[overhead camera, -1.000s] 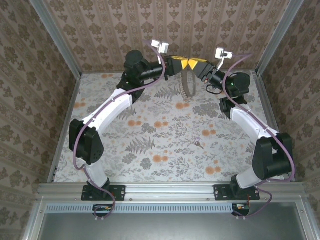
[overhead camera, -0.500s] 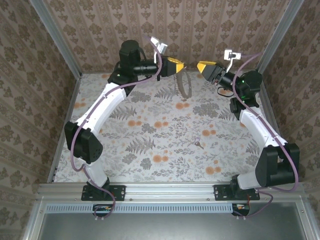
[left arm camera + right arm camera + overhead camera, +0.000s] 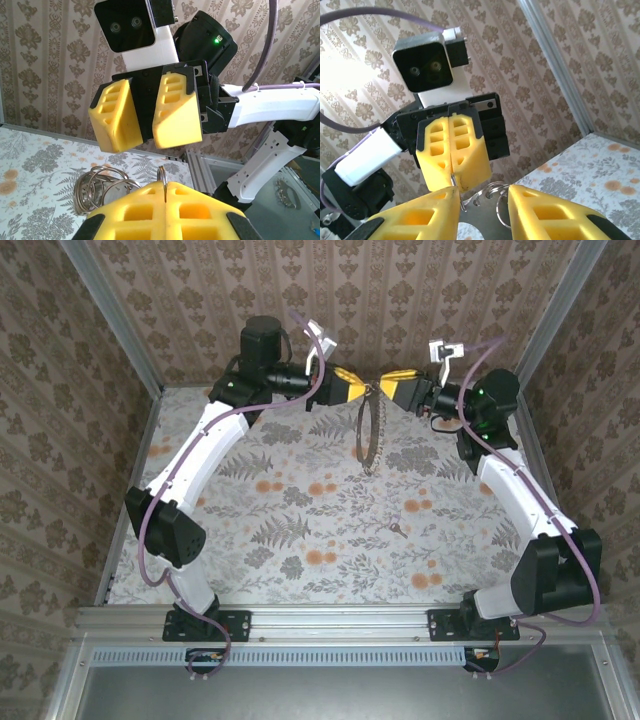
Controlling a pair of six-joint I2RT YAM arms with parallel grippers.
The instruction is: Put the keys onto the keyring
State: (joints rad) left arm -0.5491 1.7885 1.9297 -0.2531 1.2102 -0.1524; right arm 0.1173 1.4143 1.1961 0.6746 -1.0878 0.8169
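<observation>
The keyring (image 3: 360, 435) is a thin metal chain loop hanging above the far table from my left gripper (image 3: 364, 387). In the left wrist view that gripper (image 3: 166, 184) is shut on one ring (image 3: 163, 173), with more rings (image 3: 102, 182) bunched to its left. My right gripper (image 3: 386, 390) faces it tip to tip. In the right wrist view its yellow fingers (image 3: 425, 212) stand apart on either side of the dangling rings (image 3: 492, 192), open, just below the shut left gripper (image 3: 451, 165). The small key (image 3: 398, 530) lies flat on the table, well nearer than both grippers.
The floral table (image 3: 300, 530) is walled in by patterned panels (image 3: 380, 300) at the back and sides, with metal posts (image 3: 555, 310) at the corners. Both arms arch over the table's left and right sides, and the aluminium rail (image 3: 340, 620) runs along the near edge.
The right gripper drew away from the left one half a second ago and has come back in close, its jaws narrowing. The left gripper kept hold of the keyring. The key has not moved.
</observation>
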